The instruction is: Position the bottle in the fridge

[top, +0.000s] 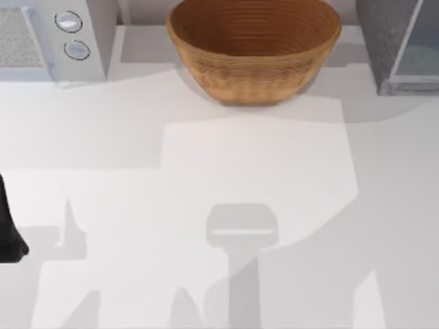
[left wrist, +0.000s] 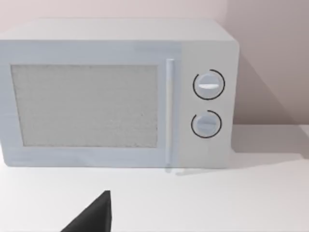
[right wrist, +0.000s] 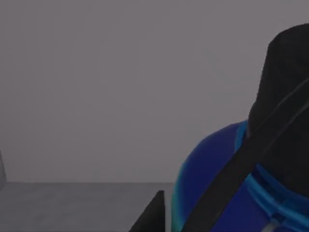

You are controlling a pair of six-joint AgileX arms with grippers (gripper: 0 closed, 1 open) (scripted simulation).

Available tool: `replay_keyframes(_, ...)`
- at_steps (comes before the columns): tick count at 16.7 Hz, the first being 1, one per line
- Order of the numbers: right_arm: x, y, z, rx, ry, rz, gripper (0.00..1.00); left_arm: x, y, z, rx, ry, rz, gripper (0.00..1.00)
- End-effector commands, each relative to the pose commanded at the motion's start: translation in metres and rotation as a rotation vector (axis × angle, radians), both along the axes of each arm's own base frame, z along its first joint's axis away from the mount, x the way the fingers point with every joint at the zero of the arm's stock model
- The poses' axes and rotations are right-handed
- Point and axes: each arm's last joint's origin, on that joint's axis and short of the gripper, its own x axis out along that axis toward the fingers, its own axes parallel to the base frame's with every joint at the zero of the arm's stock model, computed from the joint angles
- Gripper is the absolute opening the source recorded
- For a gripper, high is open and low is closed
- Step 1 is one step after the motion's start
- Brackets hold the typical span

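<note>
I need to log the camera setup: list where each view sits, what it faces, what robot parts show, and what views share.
Top view: above the table, looking down on basket, microwave, fridge; left arm at the left edge.
Left wrist view: faces the microwave; dark fingertip shows.
Right wrist view: close on the bottle; dark fingertip.
Shared: the microwave, top and left wrist.

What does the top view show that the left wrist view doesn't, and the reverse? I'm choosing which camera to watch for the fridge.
Top view adds: the basket at the table's back middle, the fridge at the back right corner, and the left arm at the left edge. Left wrist view adds: the microwave seen face on, with its whole front and door handle. Shared: the microwave, its two knobs and the table.
</note>
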Motion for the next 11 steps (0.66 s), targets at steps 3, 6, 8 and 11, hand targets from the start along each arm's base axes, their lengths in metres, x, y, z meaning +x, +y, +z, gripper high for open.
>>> replay_keyframes(3,0.0000,0.0000,0.0000,0.000,0.000,0.000,0.83,0.0000,0.0000,0.0000,0.000,0.000,0.000,1.00)
replay_keyframes(6,0.0000,0.0000,0.0000,0.000,0.000,0.000,1.00,0.0000,0.0000,0.0000,0.000,0.000,0.000,1.00)
replay_keyframes(8,0.0000,0.0000,0.0000,0.000,0.000,0.000,1.00,0.0000,0.0000,0.0000,0.000,0.000,0.000,1.00)
replay_keyframes(11,0.0000,0.0000,0.0000,0.000,0.000,0.000,1.00,0.0000,0.0000,0.0000,0.000,0.000,0.000,1.00)
